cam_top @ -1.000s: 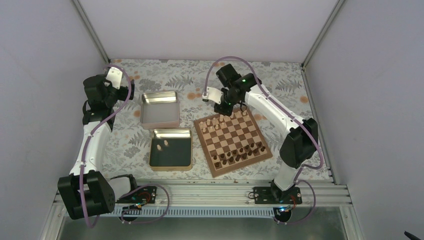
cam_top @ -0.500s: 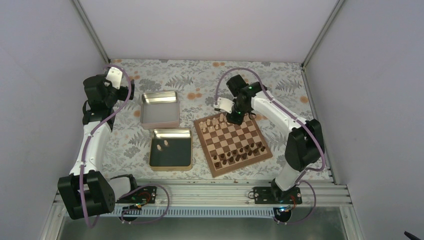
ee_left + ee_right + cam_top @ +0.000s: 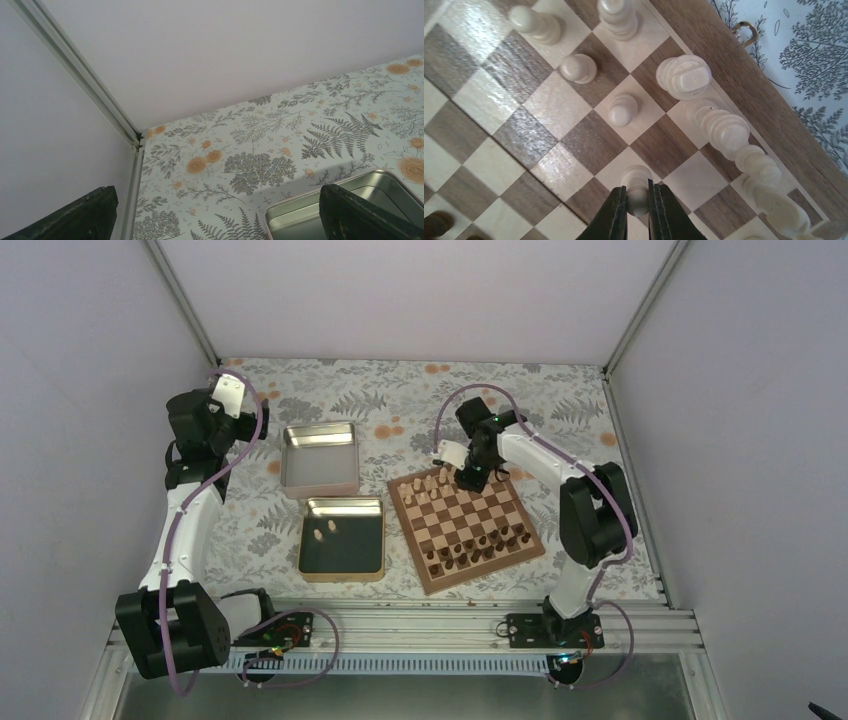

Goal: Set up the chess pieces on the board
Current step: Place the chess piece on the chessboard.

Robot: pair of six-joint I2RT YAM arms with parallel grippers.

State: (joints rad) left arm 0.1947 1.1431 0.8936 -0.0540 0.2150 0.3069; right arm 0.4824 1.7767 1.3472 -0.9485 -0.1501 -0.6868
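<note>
Pale beige chess pieces [image 3: 432,485] stand in two rows along the far edge of the board [image 3: 463,516], which lies at an angle on the right half of the floral tabletop [image 3: 400,405]. Dark brown chessmen [image 3: 480,543] fill the two rows at the board's near edge. The right gripper [image 3: 466,480] points down over the middle of the board's far side. In the wrist view its fingers [image 3: 620,210] stand narrow, pinching one pale pawn [image 3: 636,181] by the head. That pawn is in line with the other pawns, one row in from the tall back-rank pieces beside the reddish-brown border; whether its base touches the square cannot be told. The left gripper [image 3: 213,418] hangs over the far-left corner of the tabletop, jaws wide apart and holding nothing, with the rim of the silver tin [image 3: 320,430] just beyond its right finger [image 3: 360,215]. A second, dark-lined tin [image 3: 355,550] sits nearer, beside the board's left edge, and holds two more pale pieces [image 3: 326,531].
</note>
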